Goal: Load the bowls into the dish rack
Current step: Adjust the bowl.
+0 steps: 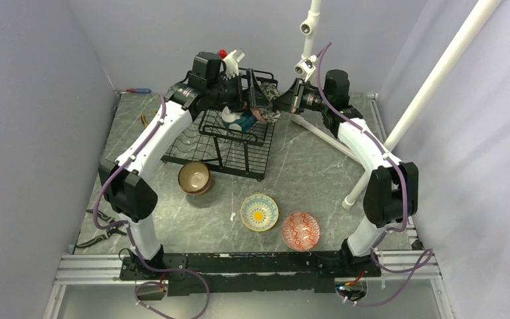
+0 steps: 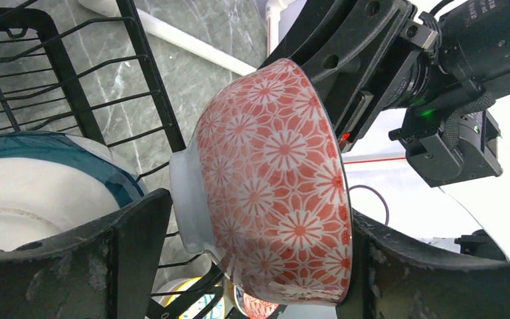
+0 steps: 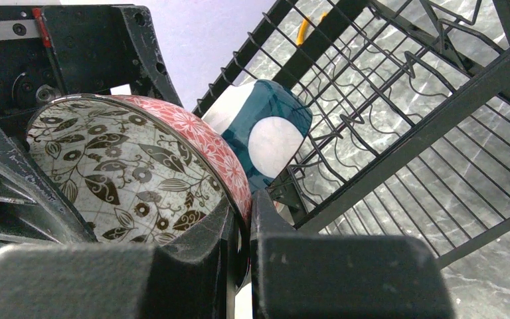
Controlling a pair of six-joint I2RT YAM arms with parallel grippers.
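Red-patterned bowl [image 2: 272, 179] on edge, mouth toward the right jaws pinching its rim, left jaws astride, grip unclear

A white pipe stand [image 1: 309, 40] rises just behind the right gripper [image 1: 280, 103]; a red-and-blue tool [image 1: 137, 90] lies well to its left. A white scrap [image 1: 232, 216] lies well in front, on the marble table [image 1: 319, 166].

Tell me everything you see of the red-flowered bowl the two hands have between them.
The red floral bowl looks glazed ceramic: white daisies on red outside, plain white foot, brown leaf pattern on cream inside. It is tipped on its side above the dish rack, beside a teal-and-white bowl. The right hand pinches its rim; the left hand's open fingers flank foot and rim.
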